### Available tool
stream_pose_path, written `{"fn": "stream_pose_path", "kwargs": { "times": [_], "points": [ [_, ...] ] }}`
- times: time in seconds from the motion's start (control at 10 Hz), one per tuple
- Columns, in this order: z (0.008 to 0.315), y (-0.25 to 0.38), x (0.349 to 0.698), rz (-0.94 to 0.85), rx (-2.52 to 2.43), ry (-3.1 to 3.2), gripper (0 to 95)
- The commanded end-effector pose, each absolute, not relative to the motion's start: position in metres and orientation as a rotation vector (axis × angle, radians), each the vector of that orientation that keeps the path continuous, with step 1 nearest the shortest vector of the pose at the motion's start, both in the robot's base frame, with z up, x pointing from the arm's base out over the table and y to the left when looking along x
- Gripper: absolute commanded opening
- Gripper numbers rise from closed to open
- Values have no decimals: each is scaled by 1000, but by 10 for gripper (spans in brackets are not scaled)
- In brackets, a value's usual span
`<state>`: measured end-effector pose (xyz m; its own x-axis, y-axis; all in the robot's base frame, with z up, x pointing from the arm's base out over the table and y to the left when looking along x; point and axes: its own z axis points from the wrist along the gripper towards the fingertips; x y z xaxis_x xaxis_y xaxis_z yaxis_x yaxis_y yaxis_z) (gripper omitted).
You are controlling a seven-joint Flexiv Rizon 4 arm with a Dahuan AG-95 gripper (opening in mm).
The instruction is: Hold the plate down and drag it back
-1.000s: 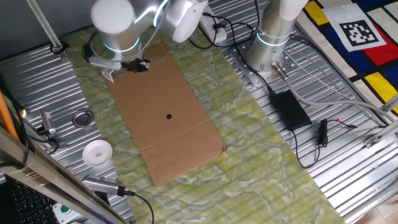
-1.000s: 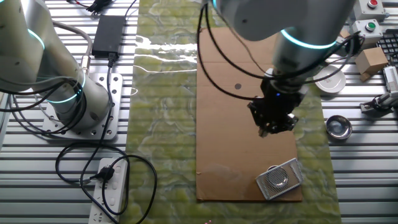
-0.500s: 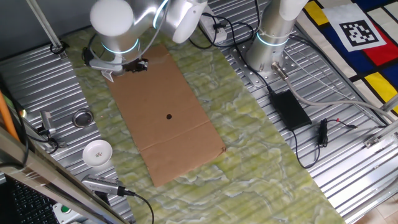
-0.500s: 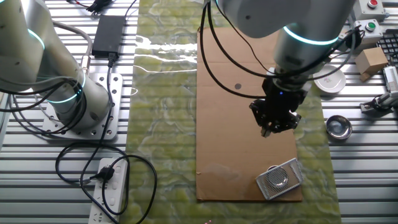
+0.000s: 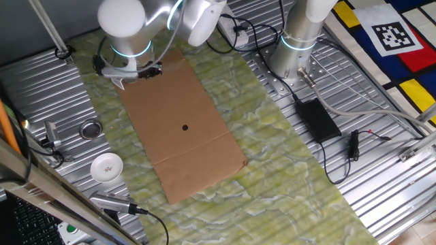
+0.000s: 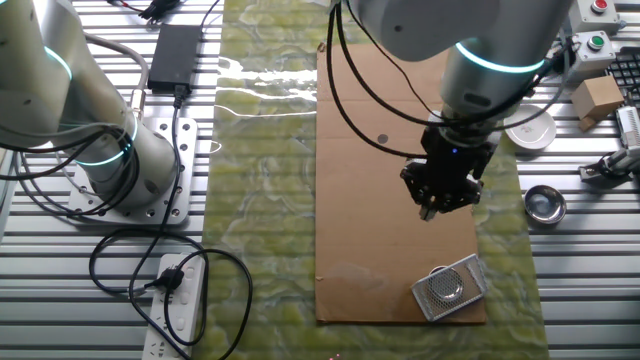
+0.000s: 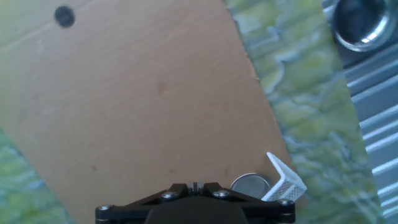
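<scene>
The plate point(image 7: 250, 185) is a small shiny grey metal disc at the bottom of the hand view, right beside a white perforated block point(image 7: 285, 181). In the other fixed view the plate point(image 6: 446, 287) lies against that block near the end of the brown cardboard sheet point(image 6: 370, 190). My gripper point(image 6: 438, 207) hovers over the cardboard, a short way from the plate and not touching it. Its jaws are pressed together and hold nothing, as the hand view shows point(image 7: 194, 186). In one fixed view the gripper point(image 5: 147, 69) is at the cardboard's far left end and the plate is hidden.
A small metal bowl sits on the ribbed table beside the green mat point(image 6: 265, 200). A white patterned bowl point(image 6: 528, 128) stands further along. A second arm's base point(image 6: 130, 160), a power strip and cables lie on the other side.
My gripper has turned slightly in place over the cardboard, no further from the plate. The plate and the block have not moved.
</scene>
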<state>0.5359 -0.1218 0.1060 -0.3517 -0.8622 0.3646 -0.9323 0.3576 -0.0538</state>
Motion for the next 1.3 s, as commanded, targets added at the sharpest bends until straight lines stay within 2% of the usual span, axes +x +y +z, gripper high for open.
{"fn": "stream_pose_path", "kwargs": {
  "times": [0.1,0.8,1.3],
  "points": [
    [106,-122,536,433,1568,-2341,0],
    [103,-124,538,472,1577,-2290,0],
    [81,-143,543,518,1525,-2300,0]
  ]
}}
